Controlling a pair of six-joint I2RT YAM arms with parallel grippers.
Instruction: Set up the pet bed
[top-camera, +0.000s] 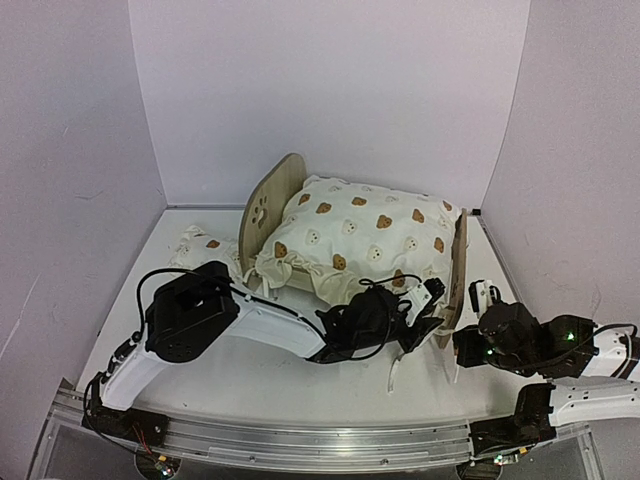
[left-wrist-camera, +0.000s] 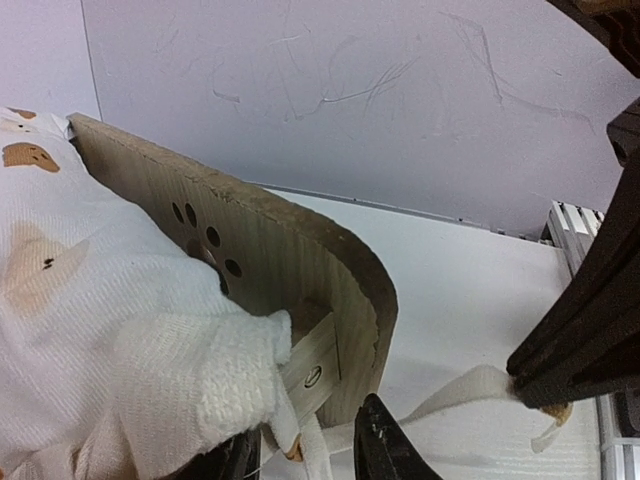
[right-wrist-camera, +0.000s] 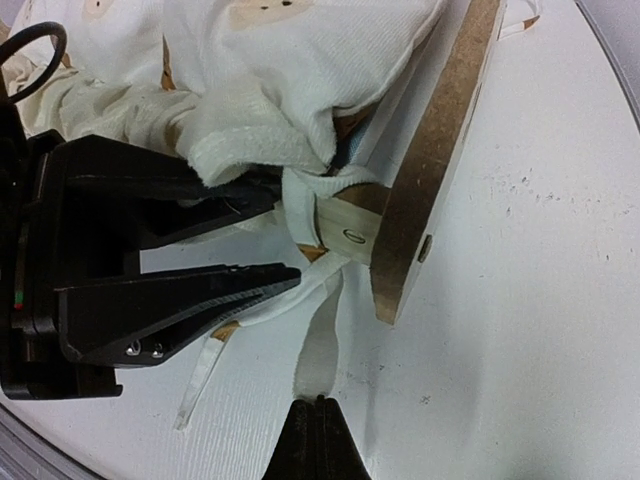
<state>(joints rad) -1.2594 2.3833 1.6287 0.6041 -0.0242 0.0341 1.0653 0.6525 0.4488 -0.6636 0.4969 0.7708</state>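
Bed (top-camera: 266, 205) sits at the middle of the counter (top-camera: 260, 385), footboard (top-camera: 459, 262) to the right, cushion (top-camera: 365, 232) piled on it; judged light and stiff, apt to slide if tugged, so best taken by a board edge or the side rail (right-wrist-camera: 347, 228), not the soft cushion. Left end effector (right-wrist-camera: 285, 238) lies at the bed's near footboard corner, jaws part-open, nothing clamped that I can see. Right end effector (right-wrist-camera: 316, 405), just right of that corner, is pinched closed on the end of a tie (right-wrist-camera: 318, 350) running back to the rail.
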